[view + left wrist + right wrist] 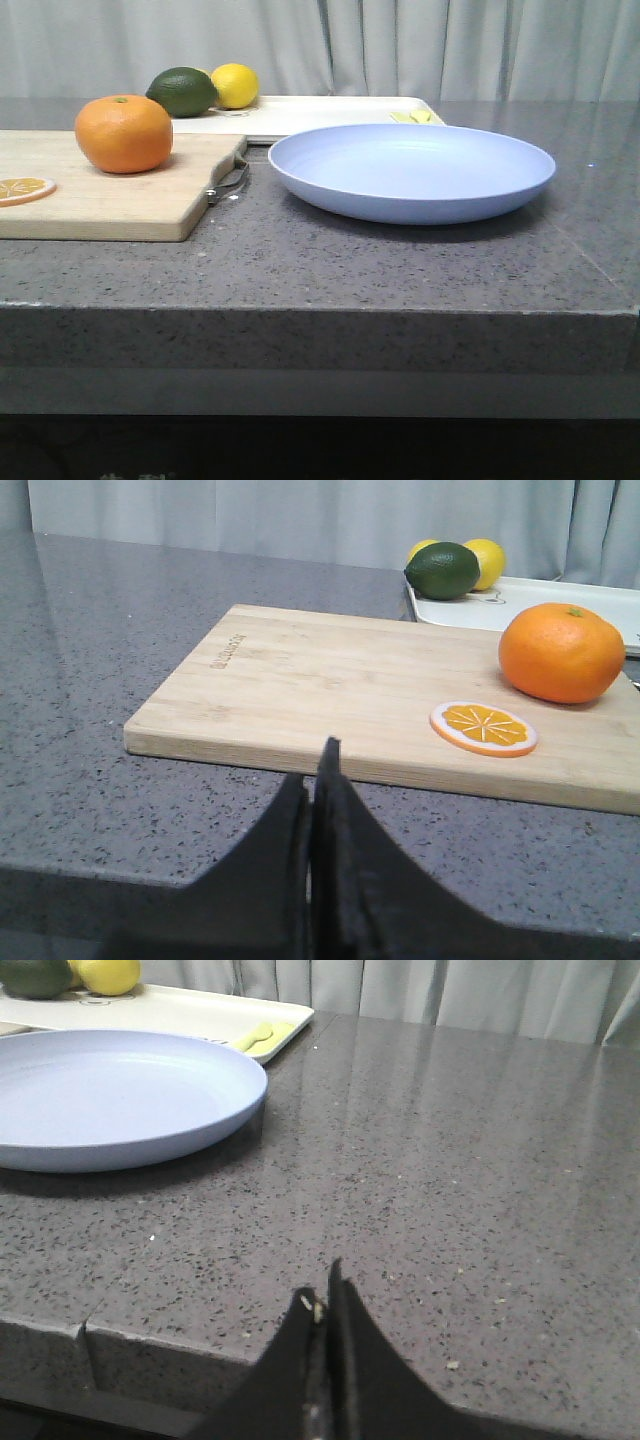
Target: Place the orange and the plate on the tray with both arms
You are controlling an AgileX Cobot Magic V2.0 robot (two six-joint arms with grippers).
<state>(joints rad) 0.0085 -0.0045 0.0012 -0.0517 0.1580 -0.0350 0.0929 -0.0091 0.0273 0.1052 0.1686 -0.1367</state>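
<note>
The orange (124, 133) sits on the wooden cutting board (110, 195) at the left; it also shows in the left wrist view (562, 652). The lavender-blue plate (412, 170) lies on the counter to the right of the board, and shows in the right wrist view (110, 1095). The white tray (310, 112) lies behind both. My left gripper (312, 770) is shut and empty, near the counter's front edge, short of the board. My right gripper (325, 1295) is shut and empty, at the front edge, to the right of the plate. Neither gripper shows in the front view.
A green lime (182, 91) and a yellow lemon (235, 85) rest on the tray's left end, with small yellow pieces (420, 116) at its right end. A flat orange slice (484, 727) lies on the board. A metal handle (230, 183) sticks out from the board toward the plate.
</note>
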